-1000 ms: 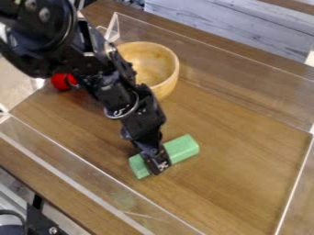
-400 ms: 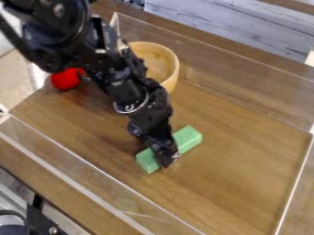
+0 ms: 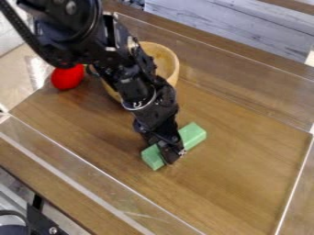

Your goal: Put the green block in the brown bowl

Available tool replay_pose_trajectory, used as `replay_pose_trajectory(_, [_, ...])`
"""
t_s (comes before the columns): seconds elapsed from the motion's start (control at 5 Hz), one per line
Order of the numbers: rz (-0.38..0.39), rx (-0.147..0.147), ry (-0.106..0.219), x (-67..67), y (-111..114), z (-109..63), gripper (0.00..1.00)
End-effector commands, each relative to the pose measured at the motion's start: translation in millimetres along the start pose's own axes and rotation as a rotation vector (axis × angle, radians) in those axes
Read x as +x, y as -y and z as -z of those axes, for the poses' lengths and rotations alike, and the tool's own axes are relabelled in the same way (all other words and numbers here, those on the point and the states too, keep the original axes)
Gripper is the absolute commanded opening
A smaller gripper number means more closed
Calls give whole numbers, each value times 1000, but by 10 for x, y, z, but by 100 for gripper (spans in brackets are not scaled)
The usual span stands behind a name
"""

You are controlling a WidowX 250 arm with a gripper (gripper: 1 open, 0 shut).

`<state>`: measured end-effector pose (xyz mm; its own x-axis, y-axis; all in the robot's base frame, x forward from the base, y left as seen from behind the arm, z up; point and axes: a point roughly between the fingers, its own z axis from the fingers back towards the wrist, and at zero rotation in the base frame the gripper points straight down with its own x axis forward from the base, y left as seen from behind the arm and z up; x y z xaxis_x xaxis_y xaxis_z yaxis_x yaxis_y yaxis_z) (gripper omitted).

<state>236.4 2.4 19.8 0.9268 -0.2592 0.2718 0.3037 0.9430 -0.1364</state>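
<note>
Looking through the single camera view, we see our end effector (image 3: pixel 163 150) pointing steeply down, its fingers part-open and straddling the green block (image 3: pixel 175 146), apparently closed on it, low at the table (image 3: pixel 245 174), ready for lifting. Up-left, behind our arm, the brown bowl (image 3: pixel 167 61) waits, well apart; farther left sits a red toy (image 3: pixel 66 77).
</note>
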Motion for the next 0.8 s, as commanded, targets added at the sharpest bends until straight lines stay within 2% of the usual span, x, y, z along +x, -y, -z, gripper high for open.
replay_pose_trajectory(0.0, [-36, 18, 13, 8, -217, -114, 0])
replay_pose_trajectory(0.2, [-45, 7, 9, -64, -402, -220, 0])
replay_pose_trajectory(0.4, [-23, -5, -14, -31, -453, -323, 0])
replay_pose_trajectory(0.6, [-53, -9, -13, 101, -536, -544, 0])
